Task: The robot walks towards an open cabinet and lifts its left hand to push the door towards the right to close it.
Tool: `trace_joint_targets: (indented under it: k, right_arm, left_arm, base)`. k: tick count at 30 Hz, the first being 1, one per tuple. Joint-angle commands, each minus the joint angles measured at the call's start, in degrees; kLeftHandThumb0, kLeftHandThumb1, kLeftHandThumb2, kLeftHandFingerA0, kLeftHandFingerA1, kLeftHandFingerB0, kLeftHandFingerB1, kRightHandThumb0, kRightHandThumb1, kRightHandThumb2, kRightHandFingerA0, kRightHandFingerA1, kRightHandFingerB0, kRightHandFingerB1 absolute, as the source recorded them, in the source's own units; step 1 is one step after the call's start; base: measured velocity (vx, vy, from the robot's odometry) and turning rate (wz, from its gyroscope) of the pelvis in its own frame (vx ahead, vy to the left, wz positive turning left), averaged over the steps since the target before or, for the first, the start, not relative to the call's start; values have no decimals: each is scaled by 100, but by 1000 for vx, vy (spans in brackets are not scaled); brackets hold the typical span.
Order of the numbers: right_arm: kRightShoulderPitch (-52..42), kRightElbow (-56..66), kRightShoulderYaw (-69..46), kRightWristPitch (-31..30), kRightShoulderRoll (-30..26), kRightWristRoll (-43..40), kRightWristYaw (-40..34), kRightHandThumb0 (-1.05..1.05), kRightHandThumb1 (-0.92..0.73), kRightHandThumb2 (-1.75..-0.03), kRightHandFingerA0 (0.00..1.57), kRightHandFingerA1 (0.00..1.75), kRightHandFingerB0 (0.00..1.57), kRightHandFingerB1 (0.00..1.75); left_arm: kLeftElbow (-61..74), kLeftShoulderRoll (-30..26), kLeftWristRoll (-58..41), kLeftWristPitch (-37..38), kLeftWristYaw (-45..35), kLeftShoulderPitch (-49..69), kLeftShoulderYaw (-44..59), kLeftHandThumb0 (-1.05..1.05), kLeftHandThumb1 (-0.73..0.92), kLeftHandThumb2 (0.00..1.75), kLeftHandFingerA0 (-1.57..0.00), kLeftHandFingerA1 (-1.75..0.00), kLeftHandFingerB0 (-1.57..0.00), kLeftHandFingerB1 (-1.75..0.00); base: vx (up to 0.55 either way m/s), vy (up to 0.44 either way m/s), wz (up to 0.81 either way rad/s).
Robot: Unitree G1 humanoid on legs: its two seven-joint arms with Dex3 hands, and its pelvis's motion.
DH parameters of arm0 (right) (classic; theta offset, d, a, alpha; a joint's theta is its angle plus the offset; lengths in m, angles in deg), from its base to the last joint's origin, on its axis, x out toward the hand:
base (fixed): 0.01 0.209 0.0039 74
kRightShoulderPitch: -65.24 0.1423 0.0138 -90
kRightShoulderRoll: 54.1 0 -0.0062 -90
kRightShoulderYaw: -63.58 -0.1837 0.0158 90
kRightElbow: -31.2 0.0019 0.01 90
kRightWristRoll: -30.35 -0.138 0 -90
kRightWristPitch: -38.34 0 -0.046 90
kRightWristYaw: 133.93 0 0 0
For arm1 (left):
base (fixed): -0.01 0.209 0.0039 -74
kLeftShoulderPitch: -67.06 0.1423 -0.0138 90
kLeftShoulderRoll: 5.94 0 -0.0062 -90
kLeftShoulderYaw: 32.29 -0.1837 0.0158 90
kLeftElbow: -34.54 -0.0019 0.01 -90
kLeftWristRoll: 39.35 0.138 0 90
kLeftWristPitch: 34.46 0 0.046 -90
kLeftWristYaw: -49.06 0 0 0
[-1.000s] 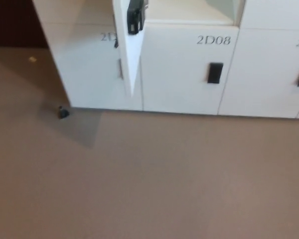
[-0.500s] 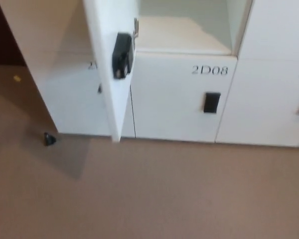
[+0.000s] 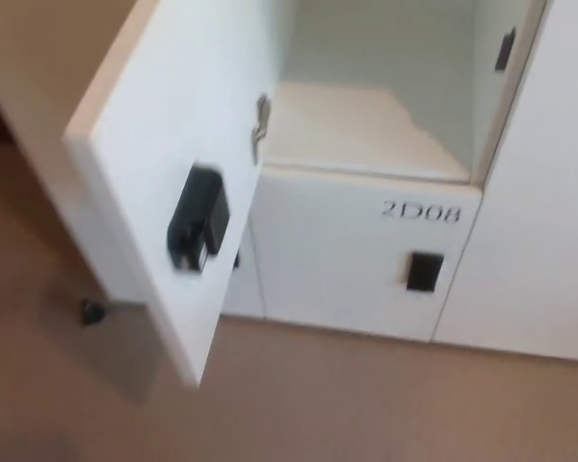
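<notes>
A white cabinet door (image 3: 164,164) stands swung open toward me at the left, with a black lock block (image 3: 197,218) on its face. Behind it the open compartment (image 3: 366,106) shows a bare white shelf and a small black catch (image 3: 506,48) on its right wall. Neither of my hands shows in the head view.
Below the open compartment sits a shut locker labelled 2D08 (image 3: 420,212) with a black handle recess (image 3: 424,271). More white locker fronts (image 3: 549,221) run to the right. Brown floor (image 3: 366,404) lies in front, and a small dark object (image 3: 92,310) rests on it at the left.
The whole view has shifted: the camera has come closer and tilted up, so the door and open compartment now fill the upper picture. The door itself shows no swing.
</notes>
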Motion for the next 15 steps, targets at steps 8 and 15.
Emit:
trace_joint_targets:
  k: [8,15]
  right_arm:
    - [83,-136,56,-8,-53,15,-16,-31,-70,-61,53,46,38,38]
    - [113,-279,74,65,-80,24,36,-32,-69,-61,53,48,37,38]
  left_arm:
    - [-69,-154,71,95,23,-107,18,-22,85,68,-32,-37,-22,-33]
    - [-83,-170,83,56,55,-110,19,-23,84,69,-34,-37,-22,-33]
  base:
    - [437,84,-19]
    - [357,15,17]
